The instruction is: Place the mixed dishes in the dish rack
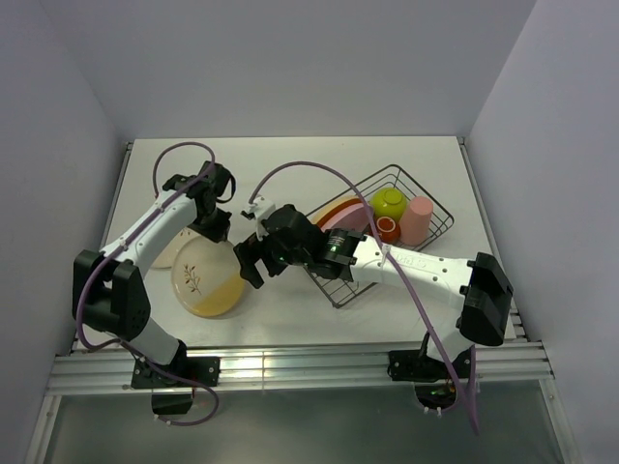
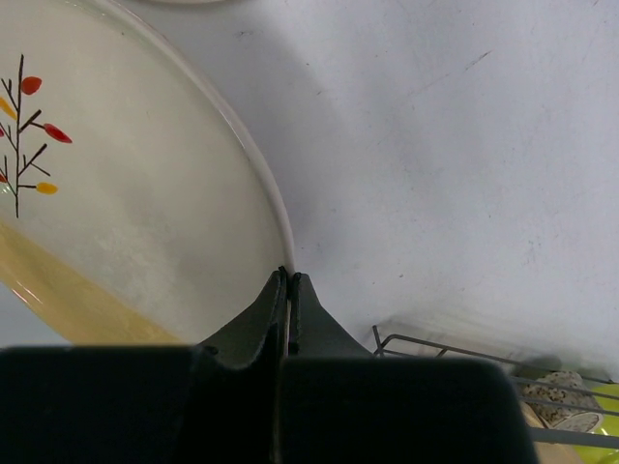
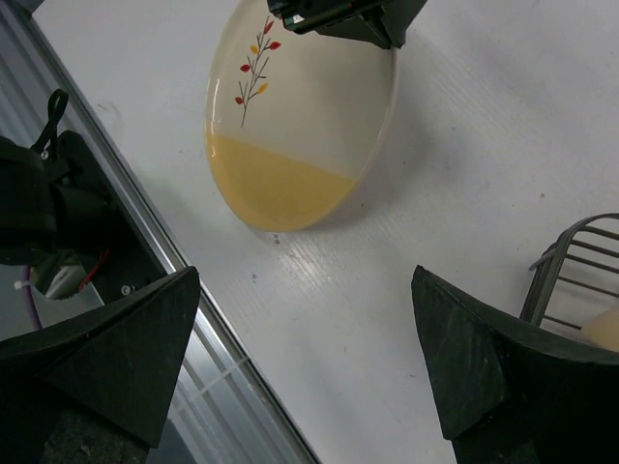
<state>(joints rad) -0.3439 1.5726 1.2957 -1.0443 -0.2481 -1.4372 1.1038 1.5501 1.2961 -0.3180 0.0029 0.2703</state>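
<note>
Left gripper [image 2: 288,280]: I see it pressed together, tips right at the rim of the twig plate [image 2: 145,222]. I cannot tell whether the rim is nipped between them or only touched.
Plate from this gripper: it spreads away to the left of the fingertips. The bare table [image 2: 435,145] is to their right.
Plate's lie: from the right wrist view I judge it tipped up a little on the side by the left gripper.
Right gripper [image 3: 305,280]: spread wide with nothing between the fingers, hovering over bare table.
Plate from the right gripper: ahead and towards its left finger, near but apart.
Dish rack [image 3: 571,261]: just off its right finger, so this gripper sits between plate and rack.
Nearer arm: the left, already at the rim.
Long axis: none, the plate is round, so the rim is my only hold.
Next call: I'd bring the open right gripper onto the raised edge.
</note>
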